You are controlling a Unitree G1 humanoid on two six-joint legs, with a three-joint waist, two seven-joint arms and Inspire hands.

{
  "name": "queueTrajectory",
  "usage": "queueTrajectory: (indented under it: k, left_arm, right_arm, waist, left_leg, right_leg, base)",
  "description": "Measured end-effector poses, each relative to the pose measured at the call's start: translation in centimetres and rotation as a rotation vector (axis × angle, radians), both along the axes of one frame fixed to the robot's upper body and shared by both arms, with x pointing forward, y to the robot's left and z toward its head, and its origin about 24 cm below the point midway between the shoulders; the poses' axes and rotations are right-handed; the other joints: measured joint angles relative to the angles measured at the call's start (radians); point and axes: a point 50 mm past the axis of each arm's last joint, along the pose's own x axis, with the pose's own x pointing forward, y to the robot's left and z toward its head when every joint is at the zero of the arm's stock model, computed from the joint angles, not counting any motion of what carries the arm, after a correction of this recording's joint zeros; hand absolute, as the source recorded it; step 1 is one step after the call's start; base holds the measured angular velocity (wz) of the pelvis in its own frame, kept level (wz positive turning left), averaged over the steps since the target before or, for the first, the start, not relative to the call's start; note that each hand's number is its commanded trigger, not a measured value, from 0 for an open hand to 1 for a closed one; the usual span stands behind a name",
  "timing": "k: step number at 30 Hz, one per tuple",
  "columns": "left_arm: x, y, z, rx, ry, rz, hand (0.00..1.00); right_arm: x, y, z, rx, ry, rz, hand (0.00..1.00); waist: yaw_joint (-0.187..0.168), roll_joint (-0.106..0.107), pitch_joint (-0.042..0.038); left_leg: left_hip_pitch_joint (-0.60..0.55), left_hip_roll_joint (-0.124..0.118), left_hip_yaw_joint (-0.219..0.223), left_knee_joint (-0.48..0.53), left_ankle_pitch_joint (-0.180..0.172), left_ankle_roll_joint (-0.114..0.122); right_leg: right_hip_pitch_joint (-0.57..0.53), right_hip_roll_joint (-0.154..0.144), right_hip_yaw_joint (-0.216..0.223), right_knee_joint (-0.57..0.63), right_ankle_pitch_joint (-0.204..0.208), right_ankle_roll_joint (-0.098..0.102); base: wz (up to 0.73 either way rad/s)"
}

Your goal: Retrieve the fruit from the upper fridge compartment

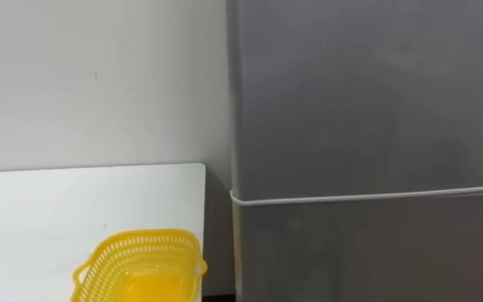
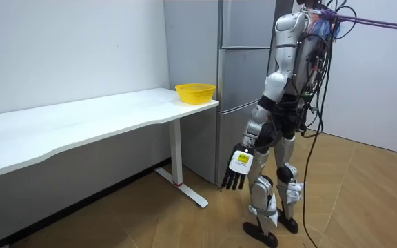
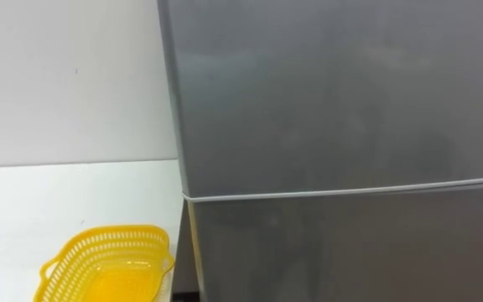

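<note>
Shut upper door [image 1: 367, 92], right of frame: stiff, smooth, no handle showing; probably best pulled at an edge. Left hand [image 2: 238, 165] hanging, fingers [image 2: 234, 182] straight, empty.

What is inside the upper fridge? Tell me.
The upper fridge door is shut, hiding its contents. Only its grey front shows, beside the yellow basket on the white table.

Fridge [image 1: 367, 109] shut — inside hidden, basket [image 1: 145, 238] cropped
</note>
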Motion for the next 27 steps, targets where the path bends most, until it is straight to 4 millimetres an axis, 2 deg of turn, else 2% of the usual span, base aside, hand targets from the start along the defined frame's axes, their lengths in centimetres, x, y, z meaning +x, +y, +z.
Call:
queueTrajectory:
  k: [3, 5, 6, 8, 9, 12, 14, 15, 17, 18, 20, 24, 26, 27]
  left_arm:
    - [0.9, 0.5, 0.4, -0.006, -0.093, 0.189, 0.0]
    - [2.8, 1.1, 1.1, -0.026, -0.223, 0.356, 0.0]
    - [3.4, 1.4, 1.4, -0.021, -0.257, 0.381, 0.0]
    - [6.1, 2.5, 2.8, -0.005, -0.403, 0.486, 0.0]
    - [6.7, 2.9, 3.3, -0.002, -0.438, 0.516, 0.0]
    - [9.7, 4.7, 6.2, 0.03, -0.625, 0.616, 0.0]
    - [11.8, 5.8, 8.9, 0.063, -0.77, 0.622, 0.0]
    - [12.3, 6.0, 9.7, 0.066, -0.808, 0.622, 0.0]
    - [14.2, 6.5, 13.2, 0.093, -0.968, 0.585, 0.0]
    - [14.6, 6.7, 14.1, 0.102, -1.011, 0.57, 0.0]
    - [15.7, 6.8, 17.6, 0.138, -1.148, 0.517, 0.0]
    - [15.6, 6.7, 20.3, 0.247, -1.218, 0.412, 0.0]
    - [16.2, 6.1, 23.9, 0.345, -1.358, 0.281, 0.0]
    - [16.4, 6.0, 24.8, 0.366, -1.394, 0.241, 0.0]
  right_arm:
    - [-0.1, -0.1, 0.0, -0.002, -0.001, 0.0, 0.0]
    - [0.2, -0.3, 0.1, -0.014, -0.003, 0.022, 0.0]
    - [0.2, -0.3, 0.1, -0.018, -0.004, 0.034, 0.0]
    - [0.7, -0.5, 0.3, -0.035, -0.02, 0.08, 0.0]
    - [0.8, -0.6, 0.3, -0.037, -0.023, 0.083, 0.0]
    - [0.6, -0.7, 0.3, -0.048, -0.017, 0.102, 0.0]
    - [0.6, -1.0, 0.4, -0.052, -0.025, 0.109, 0.0]
    - [0.5, -1.0, 0.5, -0.054, -0.029, 0.112, 0.0]
    - [0.4, -1.2, 0.5, -0.059, -0.03, 0.133, 0.0]
    - [0.3, -1.2, 0.5, -0.061, -0.027, 0.139, 0.0]
    - [0.3, -1.3, 0.5, -0.065, -0.026, 0.145, 0.0]
    - [-0.2, -1.5, 0.5, -0.07, -0.017, 0.138, 0.0]
    - [-0.3, -1.7, 0.6, -0.074, -0.011, 0.162, 0.0]
    - [-0.3, -1.7, 0.6, -0.072, -0.012, 0.162, 0.0]
  waist:
    - [0.001, 0.002, 0.0023]
    - [0.01, 0.007, 0.0011]
    - [0.014, 0.008, 0.0008]
    - [0.023, 0.008, -0.0019]
    - [0.027, 0.013, -0.0032]
    - [0.048, 0.006, -0.005]
    - [0.057, 0.001, -0.0034]
    - [0.058, 0.001, -0.0032]
    - [0.059, -0.005, -0.0041]
    - [0.059, -0.008, -0.0049]
    - [0.063, -0.008, -0.0046]
    - [0.057, -0.007, -0.0046]
    - [0.056, -0.007, -0.0032]
    - [0.054, -0.004, -0.0022]
  left_leg:
    - [0.009, 0.0, 0.001, 0.0, 0.0, 0.0]
    - [0.008, 0.0, 0.0, 0.002, 0.0, 0.0]
    - [0.006, 0.001, -0.001, 0.003, 0.0, 0.0]
    - [-0.007, 0.002, -0.004, 0.01, 0.0, 0.0]
    - [-0.007, 0.002, -0.003, 0.01, 0.001, -0.001]
    - [-0.007, 0.002, -0.001, 0.01, 0.001, -0.001]
    - [-0.011, 0.002, 0.001, 0.009, 0.001, -0.001]
    - [-0.012, 0.002, 0.001, 0.009, 0.001, 0.0]
    - [-0.022, 0.001, 0.001, 0.009, 0.0, 0.0]
    - [-0.024, 0.001, 0.002, 0.009, 0.0, 0.0]
    - [-0.025, 0.001, 0.004, 0.001, 0.0, 0.0]
    - [-0.042, 0.001, -0.002, 0.003, 0.0, 0.0]
    - [-0.043, 0.001, -0.005, 0.012, 0.001, 0.0]
    - [-0.042, 0.001, -0.006, 0.014, 0.001, 0.0]
  right_leg:
    - [0.009, 0.0, -0.001, -0.001, 0.0, 0.0]
    - [0.009, 0.0, -0.001, 0.0, 0.0, 0.0]
    - [0.008, -0.001, -0.001, -0.001, 0.0, 0.0]
    - [-0.005, -0.003, 0.003, 0.001, 0.0, -0.001]
    - [-0.007, -0.003, 0.004, 0.002, 0.0, -0.001]
    - [-0.013, -0.002, 0.002, 0.005, 0.0, -0.001]
    - [-0.027, 0.0, 0.004, 0.018, 0.0, -0.001]
    - [-0.028, 0.0, 0.006, 0.018, 0.0, -0.001]
    - [-0.038, 0.0, 0.012, 0.019, 0.0, 0.0]
    - [-0.04, 0.0, 0.013, 0.019, 0.0, 0.0]
    - [-0.043, 0.001, 0.023, 0.02, 0.0, -0.001]
    - [-0.048, 0.001, 0.018, 0.019, 0.001, -0.001]
    - [-0.048, 0.002, 0.021, 0.019, 0.001, -0.001]
    - [-0.045, 0.002, 0.022, 0.019, 0.001, -0.001]
  base:
    - [0.0]
    - [0.0]
    - [0.0]
    - [0.02]
    - [-0.04]
    - [-0.05]
    - [-0.06]
    - [-0.04]
    - [0.0]
    - [-0.05]
    - [-0.09]
    - [0.03]
    - [0.06]
    - [0.09]
